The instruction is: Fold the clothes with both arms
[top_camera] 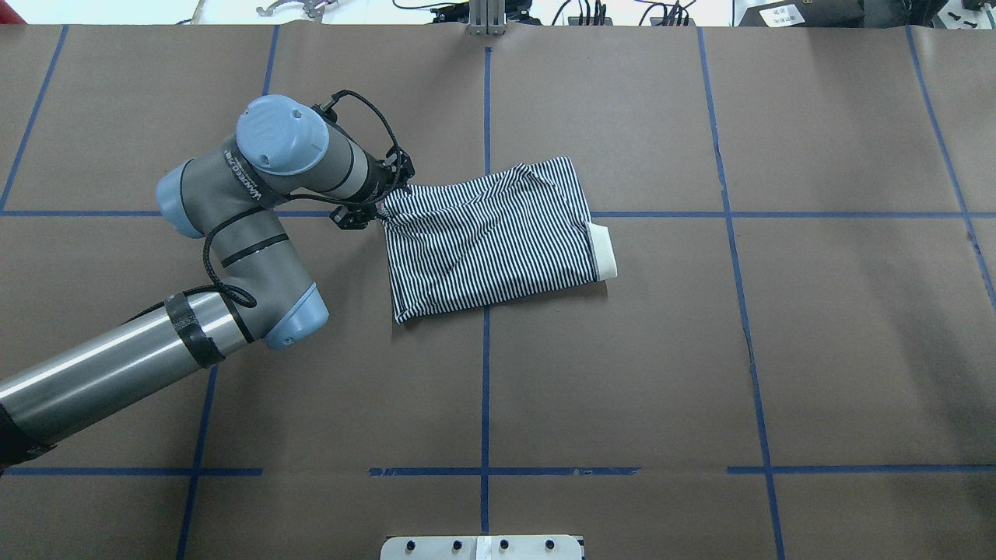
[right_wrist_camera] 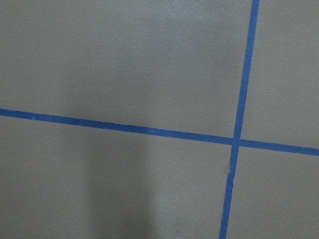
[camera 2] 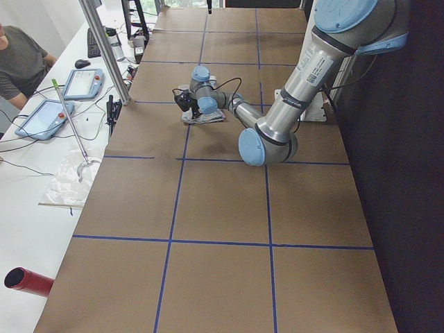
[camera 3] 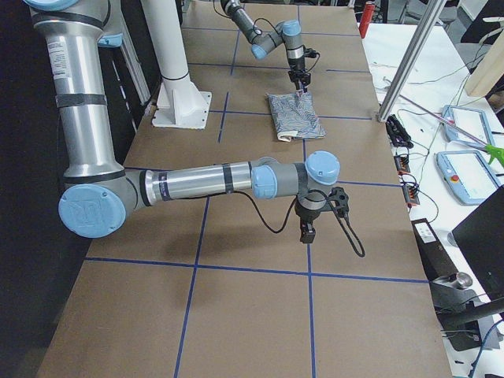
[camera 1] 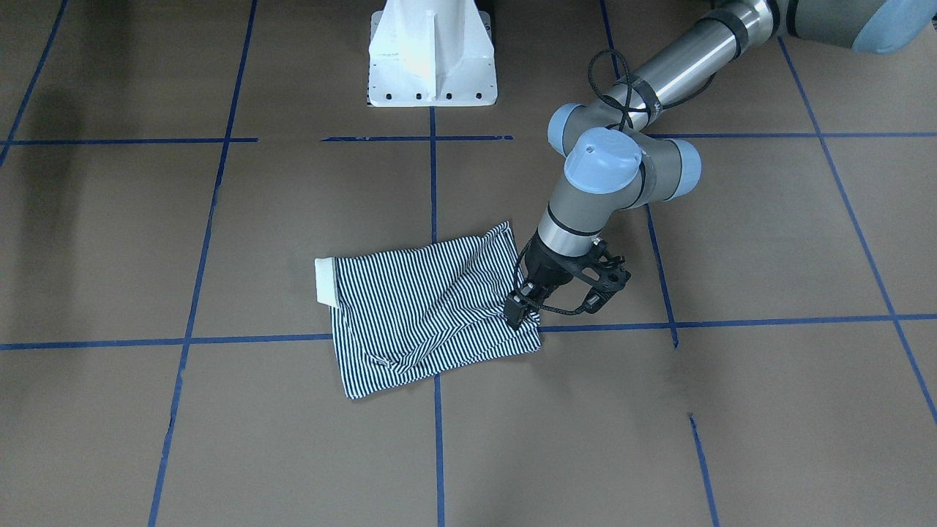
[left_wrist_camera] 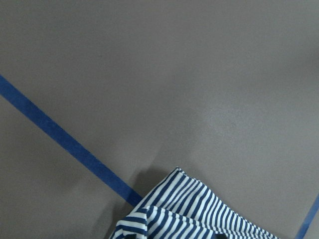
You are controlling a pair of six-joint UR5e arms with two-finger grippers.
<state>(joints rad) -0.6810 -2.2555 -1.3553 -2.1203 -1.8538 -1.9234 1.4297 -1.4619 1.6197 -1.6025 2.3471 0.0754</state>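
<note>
One striped polo shirt lies folded mid-frame on the brown table, cream collar at its left end. I see the left gripper part open at its right end. Right gripper hangs over the table, well apart from the shirt; can't tell how its jaws stand.

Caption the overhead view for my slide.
Left claw hovers part open at a corner of the folded striped polo shirt on the table.

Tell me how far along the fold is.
Done: the shirt lies folded into a compact bundle, cream collar at one end. In hand: nothing; the left gripper is part open over one corner, fabric bunched there. Remaining: probably flatten that corner. The right gripper hangs over the table, away from the shirt.
</note>
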